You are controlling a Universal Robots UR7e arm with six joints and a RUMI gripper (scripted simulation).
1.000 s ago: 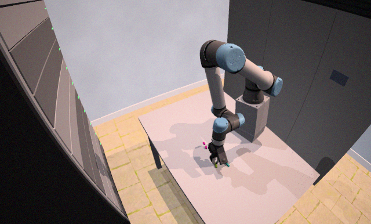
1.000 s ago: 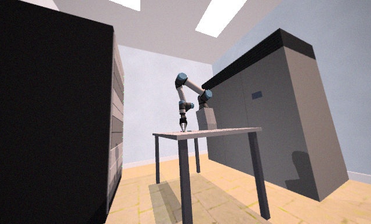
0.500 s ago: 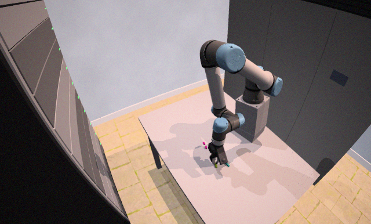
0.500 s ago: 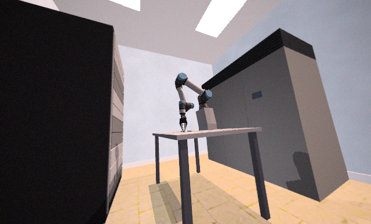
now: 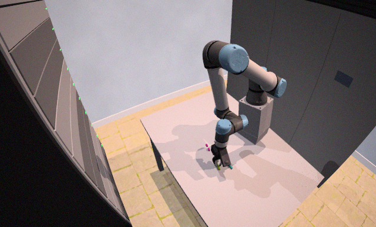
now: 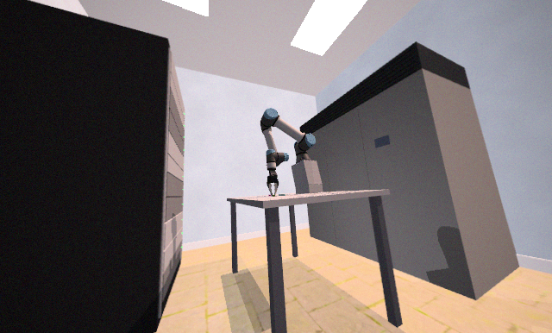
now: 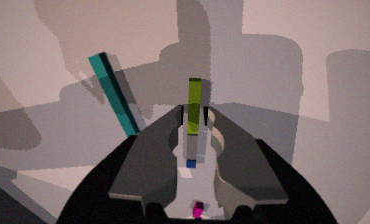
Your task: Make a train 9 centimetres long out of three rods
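Note:
In the wrist view a lime rod (image 7: 194, 106), a grey rod (image 7: 195, 146) and a small blue rod (image 7: 191, 163) lie flat in one straight line, end to end. My gripper (image 7: 193, 107) is low over the table and straddles this line where lime meets grey. Its fingers stand slightly apart, with a small gap on each side of the rods. In the top view the gripper (image 5: 220, 164) is at the table's middle, with the lime rod's tip (image 5: 218, 167) showing below it.
A long turquoise rod (image 7: 114, 95) lies slanted to the left of the line, apart from it; it also shows in the top view (image 5: 230, 167). A magenta rod (image 7: 198, 209) lies behind the blue end. Two magenta rods (image 5: 206, 144) (image 5: 208, 149) show beside the wrist. The arm's pedestal (image 5: 255, 120) stands behind.

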